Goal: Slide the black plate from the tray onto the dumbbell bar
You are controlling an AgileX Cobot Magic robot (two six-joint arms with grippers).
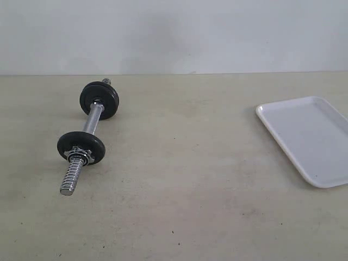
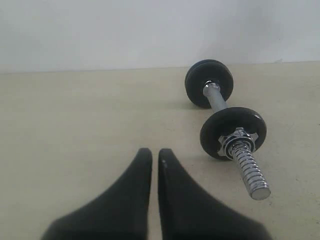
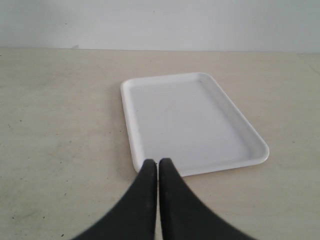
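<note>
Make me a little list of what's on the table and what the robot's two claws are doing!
tray: white, no disc in it
dumbbell bar: lying down, apart from the tray
black discs: on the bar, at both ends
collar nut: against the near disc
left gripper: shut, holding nothing
right gripper: shut, holding nothing

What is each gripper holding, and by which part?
Nothing. The left gripper is shut and empty, apart from the dumbbell bar; the right gripper is shut and empty near the tray.

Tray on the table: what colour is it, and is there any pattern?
The tray is plain white, with no pattern; the right wrist view shows it best.
</note>
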